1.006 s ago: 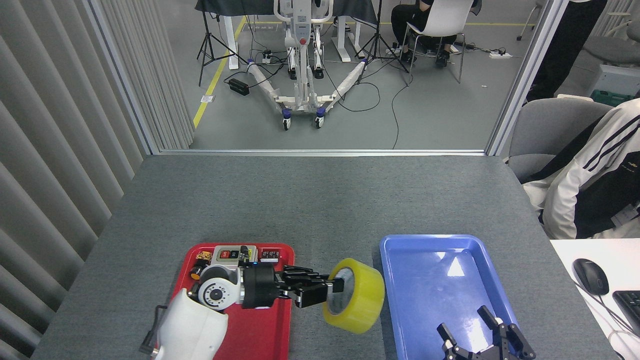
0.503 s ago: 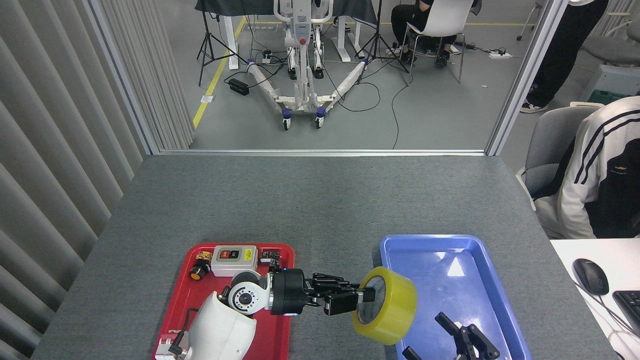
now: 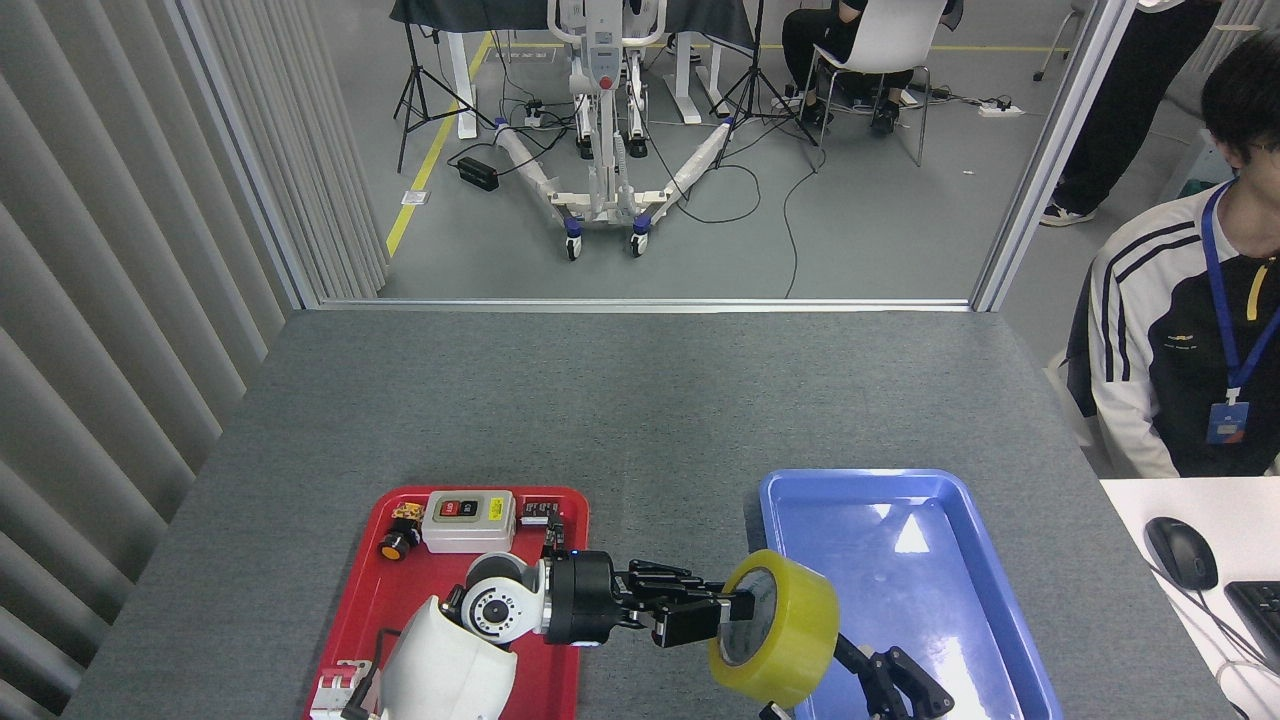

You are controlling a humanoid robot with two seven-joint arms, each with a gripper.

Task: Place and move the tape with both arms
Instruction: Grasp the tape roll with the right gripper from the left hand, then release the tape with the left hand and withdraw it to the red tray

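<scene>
The left gripper (image 3: 705,618) is clenched on the tape (image 3: 778,627), its black fingers (image 3: 668,590) reaching in from the left and pinching the roll's near wall, one part hooked into the whitish core. The roll is carried clear of the surface, standing on edge with its open face turned towards the left arm, so its axis runs roughly left to right, in line with that arm. It hangs over the left rim of the blue tray (image 3: 960,540), partly above the tray floor and partly above the grey surface (image 3: 640,400)

The right gripper (image 3: 890,685) comes up from the bottom edge just right of and below the roll, very close to its lower right side; whether it touches the tape cannot be told. Its fingers look spread, holding nothing. The tape therefore lies up and to the left of the right gripper, and the roll's free far face is the one turned towards it

My judgement is that a handover is being set up: the right arm is the near one, and it would have to meet the roll on the side opposite the left gripper, along that same left-right axis

The red tray (image 3: 370,600) with its switch box (image 3: 468,520) sits under the left arm, apart from the tape
</scene>
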